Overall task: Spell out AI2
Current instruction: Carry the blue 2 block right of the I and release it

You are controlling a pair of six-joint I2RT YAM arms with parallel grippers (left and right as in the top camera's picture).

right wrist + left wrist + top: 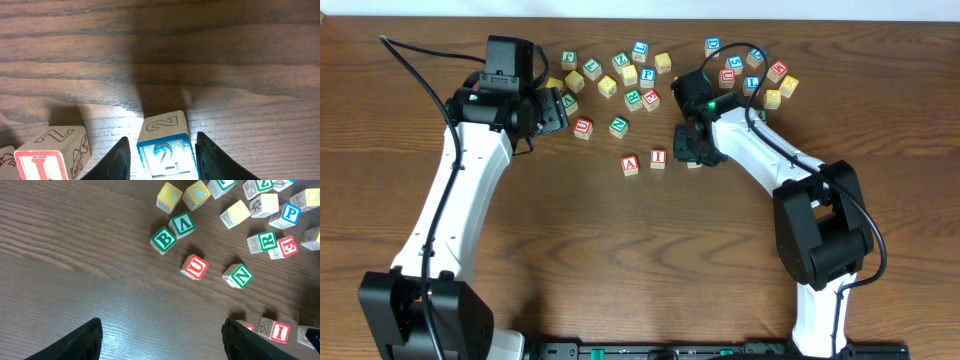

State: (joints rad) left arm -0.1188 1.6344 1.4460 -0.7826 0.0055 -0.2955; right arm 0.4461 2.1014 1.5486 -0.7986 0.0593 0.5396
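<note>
Your right gripper (162, 150), clamped narrowly on the 2 block (160, 125), appears at the final step: seat it level beside the I block (42, 162), then release.

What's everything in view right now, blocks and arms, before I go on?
A block: one, red letter, mid-table.
I block: one, red letter, just right of the A block.
2 block: one, blue numeral, right of the I block, with a gap.
U block: one, red letter, up-left of the A block.
N block: one, green letter, right of the U block.
Loose blocks: roughly two dozen, mixed colours, scattered along the far side.
Table: one, brown wood.
Left pincer: one, black, open, empty.
Right pincer: one, black, flanking the 2 block; grip unclear.
</note>
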